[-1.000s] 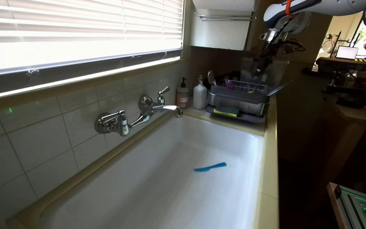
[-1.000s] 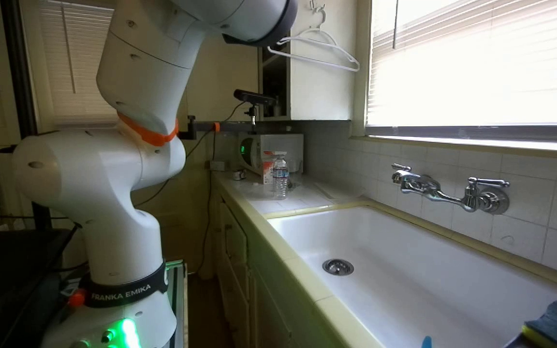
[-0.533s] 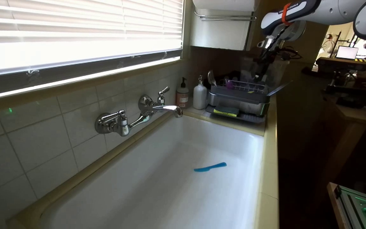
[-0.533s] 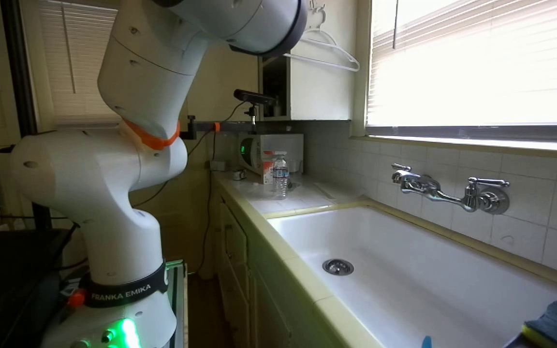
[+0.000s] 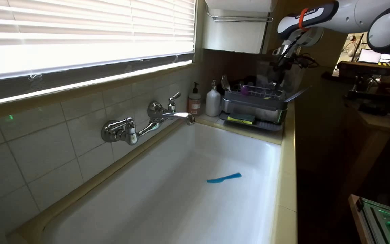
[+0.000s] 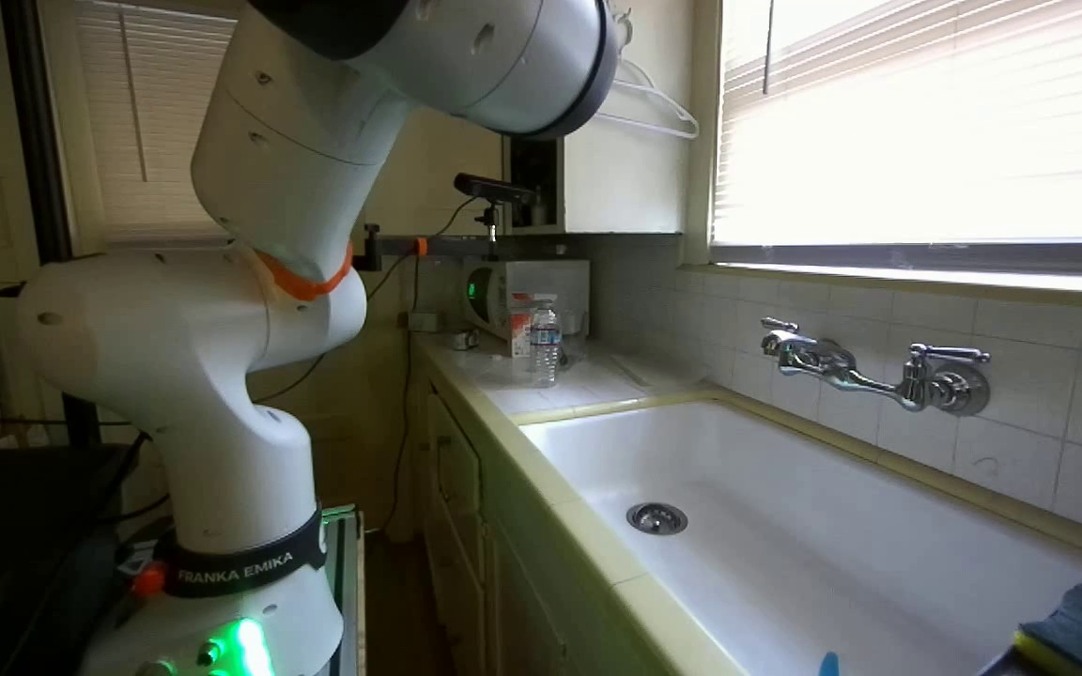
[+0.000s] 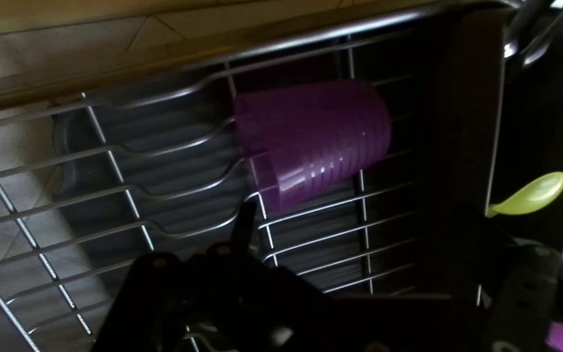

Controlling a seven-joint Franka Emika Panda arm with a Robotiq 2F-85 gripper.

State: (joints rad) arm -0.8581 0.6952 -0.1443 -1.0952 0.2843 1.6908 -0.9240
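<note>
A: How does the gripper stand?
B: Wide, its fingers parted above the metal wire dish rack with a grey band. I see nothing pinched between them, though it's dark in there.
A: What's nearest?
B: The purple plastic cup with ribbed sides, inside the rack. One fingertip shows just beside its rim; touching or not, I can't tell, nor whether the cup lies flat or leans.
A: How would you work well in there?
B: Small, slow moves, I'd say, with both fingertips kept off the wires. A cup like that could roll if nudged, and a gentle squeeze ought to be enough.
A: And the other containers?
B: The dark utensil compartment holds a yellow-green plastic spoon, bowl end up, and shiny metal utensils. In the white sink lies a blue plastic knife.
</note>
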